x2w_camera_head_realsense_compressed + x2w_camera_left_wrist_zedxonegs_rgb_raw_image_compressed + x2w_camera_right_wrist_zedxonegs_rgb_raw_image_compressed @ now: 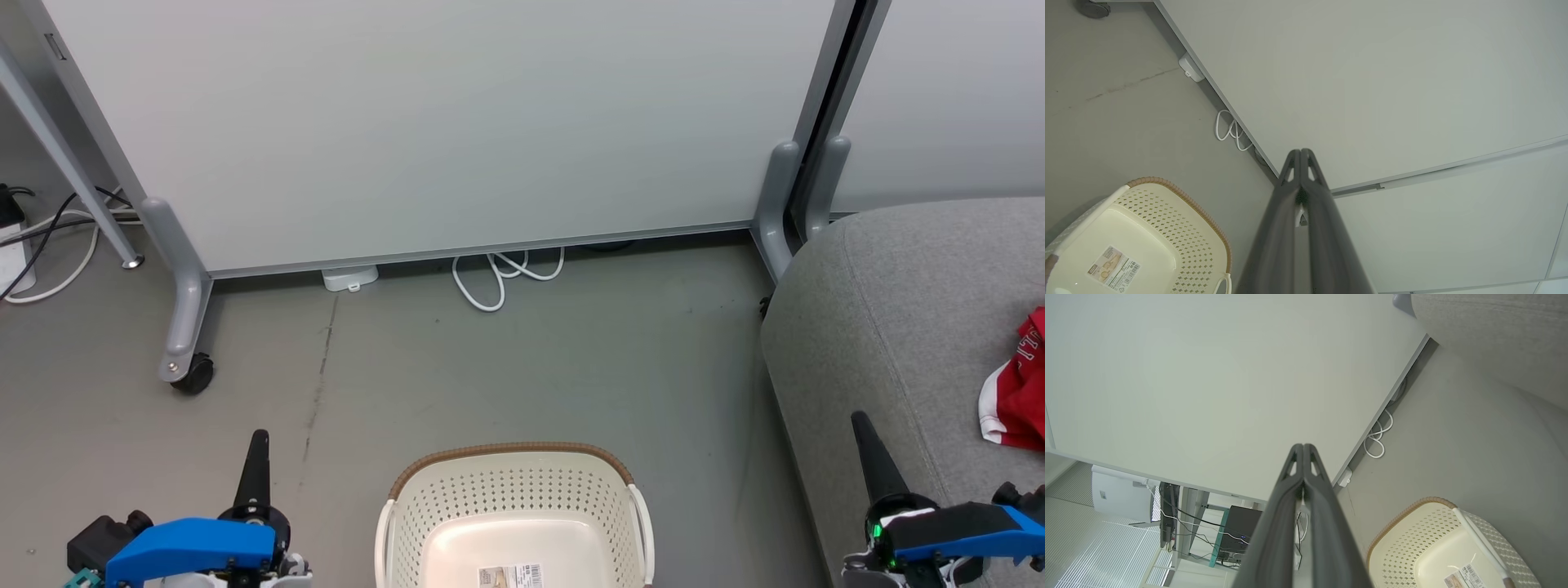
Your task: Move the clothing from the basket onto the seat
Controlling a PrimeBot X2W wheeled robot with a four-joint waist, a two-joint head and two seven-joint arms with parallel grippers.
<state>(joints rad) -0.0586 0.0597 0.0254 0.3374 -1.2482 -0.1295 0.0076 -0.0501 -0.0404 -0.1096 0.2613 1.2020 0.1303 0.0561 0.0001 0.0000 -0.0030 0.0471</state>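
The cream basket point(513, 490) with a brown rim stands on the floor at the bottom centre; what I see of its inside holds just a label on the bottom. It also shows as the basket point(1167, 212) and the basket point(1412, 539) in the wrist views. Red clothing point(1019, 392) with white trim lies on the grey seat point(906, 310) at the right edge. My left gripper point(260, 437) is shut and empty, left of the basket. My right gripper point(859, 420) is shut and empty, over the seat's front edge. Both pairs of fingers, left point(1301, 152) and right point(1303, 446), are pressed together.
A pale partition wall point(441, 122) on grey wheeled legs point(184, 327) stands behind the basket. A white cable loop point(498, 278) lies at its foot. More cables point(49, 237) run at the far left. Bare grey floor point(571, 359) spreads between the wall and the basket.
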